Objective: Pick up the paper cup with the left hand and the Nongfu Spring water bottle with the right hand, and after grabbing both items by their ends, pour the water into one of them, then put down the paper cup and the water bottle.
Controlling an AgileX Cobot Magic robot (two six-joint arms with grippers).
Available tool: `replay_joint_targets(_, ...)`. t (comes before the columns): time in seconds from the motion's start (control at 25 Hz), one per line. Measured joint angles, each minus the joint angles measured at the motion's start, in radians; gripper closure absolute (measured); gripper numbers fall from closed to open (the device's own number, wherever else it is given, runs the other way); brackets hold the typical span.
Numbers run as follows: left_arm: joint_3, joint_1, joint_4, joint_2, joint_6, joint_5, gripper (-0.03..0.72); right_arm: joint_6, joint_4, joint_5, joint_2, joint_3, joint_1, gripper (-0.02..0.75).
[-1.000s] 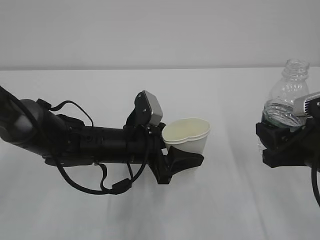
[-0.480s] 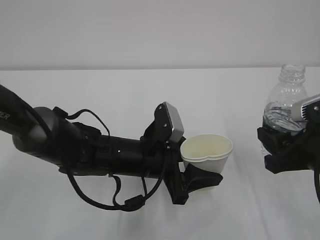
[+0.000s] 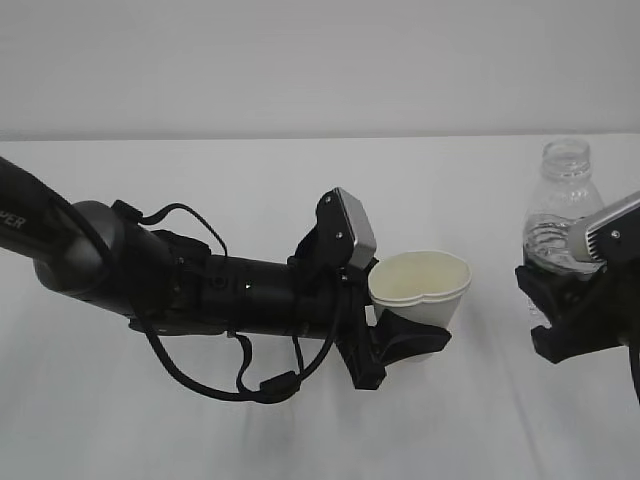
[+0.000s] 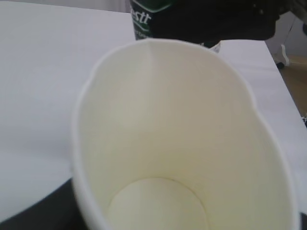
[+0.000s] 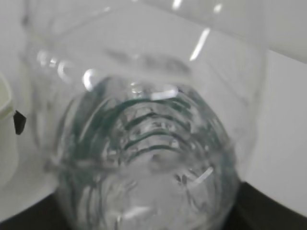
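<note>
My left gripper (image 3: 405, 340) is shut on the white paper cup (image 3: 420, 295), squeezing its rim out of round, and holds it upright over the table at centre. In the left wrist view the cup (image 4: 177, 143) fills the frame and its inside looks dry and empty. My right gripper (image 3: 570, 310) is shut on the lower body of the clear, uncapped Nongfu Spring water bottle (image 3: 560, 200), upright at the right edge. The bottle (image 5: 144, 134) fills the right wrist view, with water in its lower part. The bottle's green label (image 4: 144, 17) shows just beyond the cup.
A white table (image 3: 200, 190) spreads under both arms, with a plain pale wall behind. The table's right edge and a strip of floor (image 4: 297, 81) show in the left wrist view. The cup's edge (image 5: 5, 139) shows at the left of the right wrist view.
My left arm has carried the cup to the right, toward the bottle. My right gripper has lowered the bottle and shifted it slightly left. Both grips are unchanged.
</note>
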Motion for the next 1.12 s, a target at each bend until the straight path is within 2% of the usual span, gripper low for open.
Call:
replay_joint_targets(0.48, 0.0, -0.015, 0.01, 0.0, -0.002, 0.0, 0.263, -0.321, 0.129, 0.002, 0.0, 0.0, 0.0, 0.341)
replay_joint_targets(0.76, 0.0, -0.065, 0.019, 0.0, -0.004, 0.026, 0.263, -0.503, 0.162, 0.0, 0.0, 0.0, 0.0, 0.341)
replay_joint_targets(1.12, -0.001, -0.065, 0.015, 0.001, -0.004, 0.046, 0.263, -0.747, 0.188, -0.034, 0.0, 0.0, 0.0, 0.341)
